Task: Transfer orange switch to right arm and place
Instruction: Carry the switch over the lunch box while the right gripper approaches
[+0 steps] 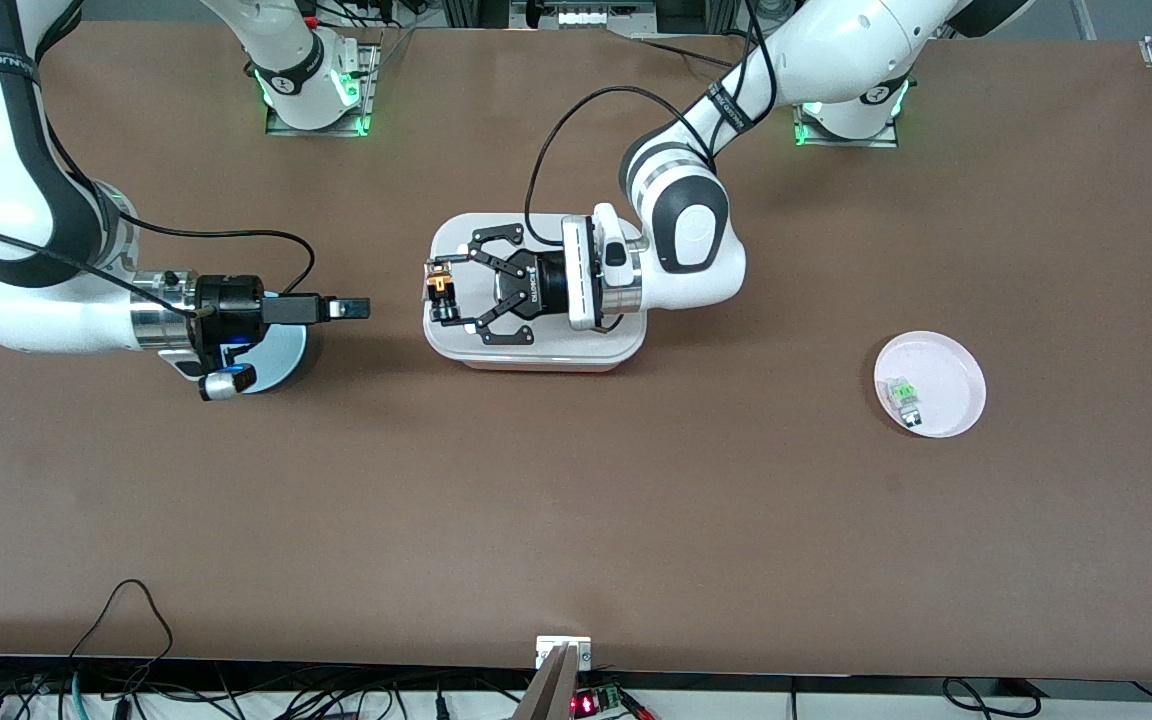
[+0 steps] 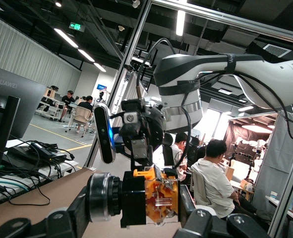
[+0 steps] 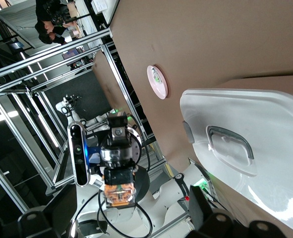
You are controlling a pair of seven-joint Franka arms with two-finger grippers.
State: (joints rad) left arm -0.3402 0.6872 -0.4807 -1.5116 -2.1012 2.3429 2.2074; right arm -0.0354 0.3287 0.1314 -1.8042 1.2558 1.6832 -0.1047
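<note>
left gripper [image 1: 443, 290]: horizontal, up in the air over the white lidded box [image 1: 536, 355] at mid-table, pointing toward the right arm's end. fingers clamped together on the orange switch [image 1: 439, 289]. switch held clear of the box lid, orange face and black body both showing between the fingertips. in the left wrist view, switch [image 2: 158, 198] seen close up between the pads, metal contacts visible on the orange face, black body beside it.

right gripper [image 1: 348, 308]: horizontal, up in the air over bare tabletop toward the right arm's end, pointing at the left gripper. jaws spread apart, nothing between them. apart from the switch, with a clear gap of table showing between the two grippers. both grippers face each other on roughly one line. blue disc [image 1: 276, 360] on the table under the right wrist, partly hidden by it.

right wrist view: left gripper [image 3: 117, 196] seen head-on with the switch [image 3: 119, 193] in its tips; box lid [image 3: 245, 148] with its recessed handle [image 3: 230, 141] alongside.

pink plate [image 1: 956, 375] toward the left arm's end of the table, nearer to the front camera than the box, well apart from it. small grey-clear part with a green top [image 1: 904, 395] lying on the plate, near its rim.
</note>
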